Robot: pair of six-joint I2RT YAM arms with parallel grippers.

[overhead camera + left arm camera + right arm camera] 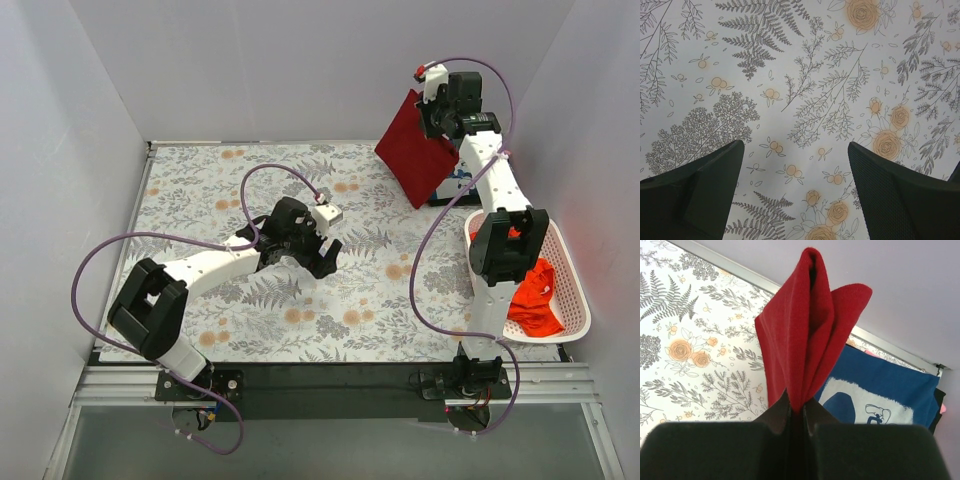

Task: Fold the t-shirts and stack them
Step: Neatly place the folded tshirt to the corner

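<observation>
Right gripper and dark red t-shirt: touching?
Touching. Right wrist view shows the right gripper pinching the dark red t-shirt, cloth rising from its shut jaws.

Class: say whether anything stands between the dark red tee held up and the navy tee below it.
Nothing visible does: the dark red tee, pinched in the right gripper, hangs above the navy tee.

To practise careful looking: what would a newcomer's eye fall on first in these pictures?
A dark red cloth t-shirt hangs pinched in the shut right gripper at the far right. Near it lies a navy t-shirt with white print, and a bright orange-red t-shirt lies in the white perforated plastic basket at the right edge.
</observation>
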